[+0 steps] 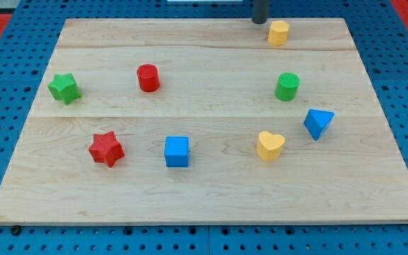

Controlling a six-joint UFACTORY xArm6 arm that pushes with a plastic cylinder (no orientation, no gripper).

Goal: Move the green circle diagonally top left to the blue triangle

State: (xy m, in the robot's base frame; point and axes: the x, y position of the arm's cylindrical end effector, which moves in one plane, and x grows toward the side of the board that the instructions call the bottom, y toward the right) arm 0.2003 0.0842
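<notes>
Pale wooden board (204, 205) on blue pegboard carried eight blocks, and my tip (260, 21), a bare rod holding nothing, stood at the top edge just left of the yellow block (278, 32). Below and slightly right of my tip sat the green circle (287, 86), a short upright cylinder, with the blue triangle (318, 123) near its lower right. Farther below lay the yellow heart (270, 146); the blue cube (177, 151), red circle (148, 77), red star (106, 149) and green star (64, 88) sat well left.

Green circle (287, 86) stands upright toward the bench's right edge, mid-depth; blue triangle (318, 123) lies near, closer to the bottom-right corner.
</notes>
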